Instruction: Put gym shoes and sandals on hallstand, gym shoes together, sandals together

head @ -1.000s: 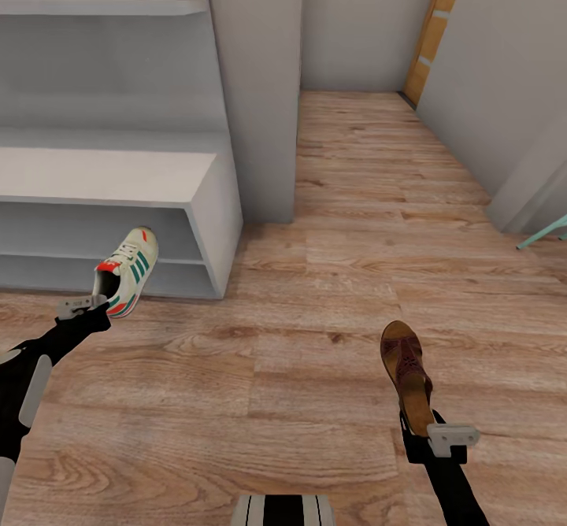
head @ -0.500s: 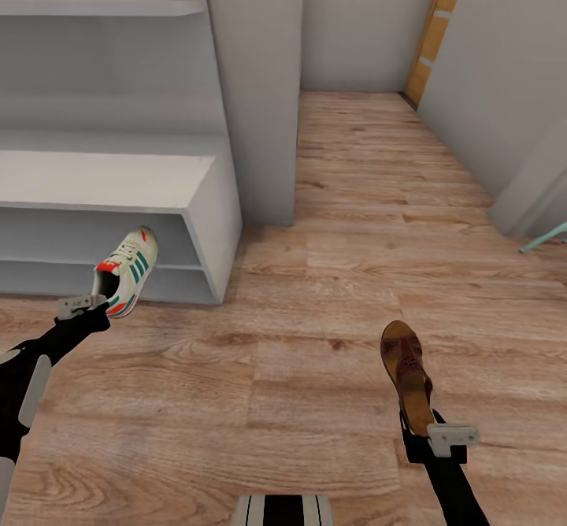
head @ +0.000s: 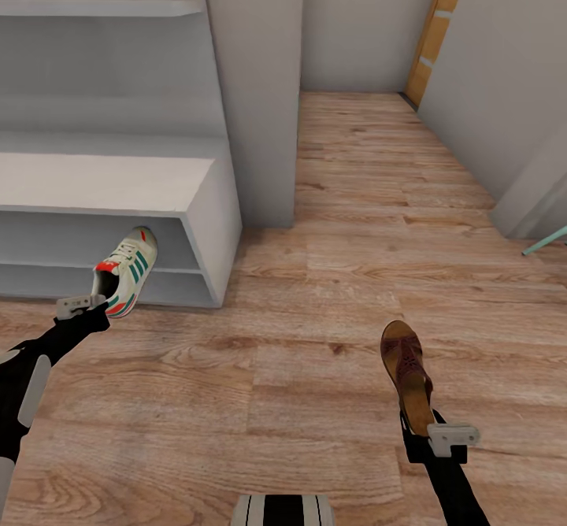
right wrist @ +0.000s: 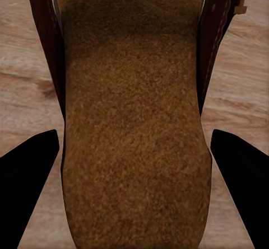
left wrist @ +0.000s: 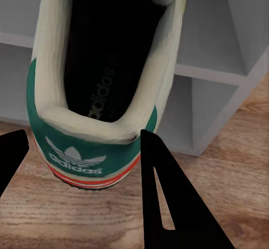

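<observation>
Left gripper (head: 93, 304): clamped on the heel of a gym shoe (head: 126, 272), at about 9 o'clock in the head view; black fingers (left wrist: 168, 204) flanking the green heel patch in the left wrist view.
Gym shoe: held off the corridor floor (head: 315, 337), toe toward 1 o'clock, just in front of the lower open tier of the hallstand (head: 213, 219).
Right gripper (head: 421, 431): closed on the heel end of a sandal (head: 405, 372), at about 5 o'clock.
Sandal: toe toward 12 o'clock, above the planks; tan footbed (right wrist: 134, 120) between dark fingers (right wrist: 25, 187) in the right wrist view.
Hallstand: pale grey, at 10 o'clock, flat top bare.
</observation>
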